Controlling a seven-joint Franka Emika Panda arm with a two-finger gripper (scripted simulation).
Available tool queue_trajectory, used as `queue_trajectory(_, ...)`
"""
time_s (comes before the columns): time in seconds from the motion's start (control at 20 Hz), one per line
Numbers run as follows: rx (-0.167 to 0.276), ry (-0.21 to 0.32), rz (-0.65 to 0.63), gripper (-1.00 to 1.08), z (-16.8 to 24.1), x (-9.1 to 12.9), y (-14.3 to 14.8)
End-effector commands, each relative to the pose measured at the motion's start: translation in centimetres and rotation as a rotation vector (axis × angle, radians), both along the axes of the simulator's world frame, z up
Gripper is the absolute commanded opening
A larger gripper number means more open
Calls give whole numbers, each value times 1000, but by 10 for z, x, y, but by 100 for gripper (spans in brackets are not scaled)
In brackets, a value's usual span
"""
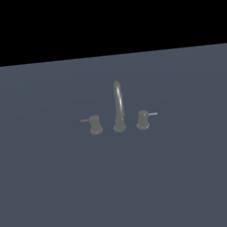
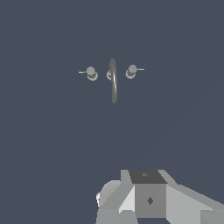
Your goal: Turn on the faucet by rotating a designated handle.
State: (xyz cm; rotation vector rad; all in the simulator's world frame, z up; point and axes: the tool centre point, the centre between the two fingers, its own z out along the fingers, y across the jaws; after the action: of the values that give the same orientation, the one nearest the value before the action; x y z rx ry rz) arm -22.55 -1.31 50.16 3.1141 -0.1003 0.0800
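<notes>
The faucet stands alone on a flat slate-blue bench, near the middle of the exterior view and a little above centre. It is a three-piece set in dull grey metal. The thin arched spout rises upright from the middle base; its long axis is vertical. From the wrist view, looking down, the spout reads as a narrow bar extending from its base toward the camera side of the set.

Two short cylindrical knobs flank the spout, each apart from it and in line with it. The handle is the knob on the exterior view's right. Its lever rod is a thin bright silver pin lying level, long axis horizontal, pointing straight outward to the exterior view's right, away from the spout. The twin knob on the exterior view's left carries a darker rod pointing the opposite way, outward to the left. Both rods lie along the same line as the three bases. In the wrist view the handle and twin knob show the same outward spread.

The hand is outside the exterior view. In the wrist view only grey blocky housing shows at the picture's edge; the fingers are not visible, so whether it is open or closed cannot be told. It is well apart from the faucet.
</notes>
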Motion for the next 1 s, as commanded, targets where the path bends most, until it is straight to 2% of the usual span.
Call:
queue_trajectory(0.0, 4, 1, -30, -100, -3, 10, -1)
queue_trajectory(0.3, 16, 2, -138, -100, -17, 44, -7)
queue_trajectory(0.95, 48, 10, -482, -100, -83, 145, -31)
